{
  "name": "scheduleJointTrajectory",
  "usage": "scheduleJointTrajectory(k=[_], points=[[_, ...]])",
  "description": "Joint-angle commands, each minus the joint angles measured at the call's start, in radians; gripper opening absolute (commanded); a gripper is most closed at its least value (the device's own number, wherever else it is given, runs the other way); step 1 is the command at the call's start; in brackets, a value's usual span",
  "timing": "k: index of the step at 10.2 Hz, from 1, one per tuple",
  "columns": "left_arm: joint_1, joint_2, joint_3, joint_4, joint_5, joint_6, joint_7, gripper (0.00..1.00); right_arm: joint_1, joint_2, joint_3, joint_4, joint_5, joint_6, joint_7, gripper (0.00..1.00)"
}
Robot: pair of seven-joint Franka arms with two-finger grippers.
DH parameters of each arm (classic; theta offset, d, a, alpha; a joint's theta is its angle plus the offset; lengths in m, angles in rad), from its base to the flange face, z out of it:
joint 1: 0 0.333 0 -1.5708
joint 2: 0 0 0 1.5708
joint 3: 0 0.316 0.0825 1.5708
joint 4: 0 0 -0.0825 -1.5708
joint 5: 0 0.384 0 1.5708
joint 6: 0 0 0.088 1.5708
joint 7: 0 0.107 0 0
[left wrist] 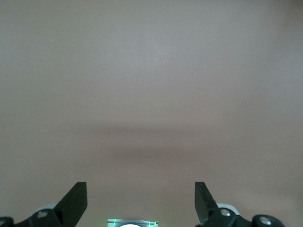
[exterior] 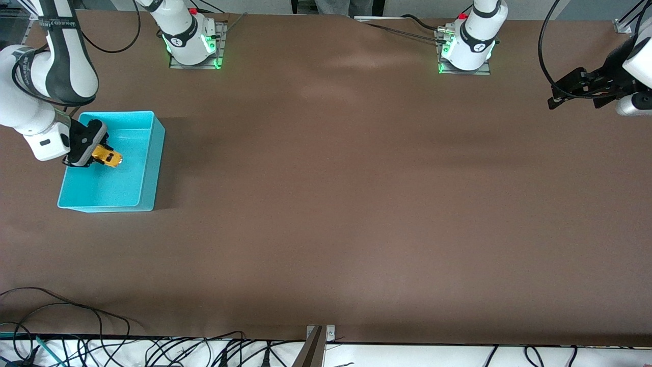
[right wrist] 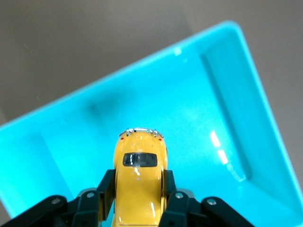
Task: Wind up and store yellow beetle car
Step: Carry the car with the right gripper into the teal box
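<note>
- Looking across, you see a wide brown table (exterior: 326, 204), matte and faintly rippled, with loose black cables (exterior: 76, 326) along its camera-side edge.
- You have a turquoise bin (exterior: 145, 188) (smooth glossy plastic, rectangular) at the right arm's end of the table.
- Your right gripper (exterior: 99, 153) hangs over the bin's interior, fingers clamped on the sides of the yellow beetle car (exterior: 109, 157), a rounded shiny toy.
- Your left gripper (exterior: 573, 92) waits above bare tabletop at the left arm's end, fingers (left wrist: 75, 201) spread wide, holding nothing.
</note>
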Motion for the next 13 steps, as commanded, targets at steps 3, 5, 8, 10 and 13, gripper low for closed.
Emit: scheduleJointTrajectory(k=[3, 5, 8, 10, 13], points=[[0.001, 0.018, 0.005, 0.039, -0.028, -0.028, -0.016, 1.0, -0.001, 0.109, -0.017, -0.082, 0.004, 0.202, -0.05, 0.0], [-0.002, 0.018, 0.005, 0.039, -0.028, -0.029, -0.016, 1.0, -0.022, 0.149, -0.017, -0.116, 0.006, 0.288, -0.061, 0.0], [0.001, 0.018, 0.005, 0.039, -0.028, -0.031, -0.016, 1.0, -0.038, 0.181, -0.015, -0.118, 0.035, 0.304, -0.074, 0.0], [0.001, 0.018, 0.005, 0.039, -0.03, -0.034, -0.016, 1.0, -0.038, 0.193, -0.009, -0.118, 0.073, 0.305, -0.082, 0.0], [-0.003, 0.018, 0.005, 0.039, -0.03, -0.034, -0.016, 1.0, -0.038, 0.204, 0.008, -0.116, 0.11, 0.305, -0.084, 0.0]])
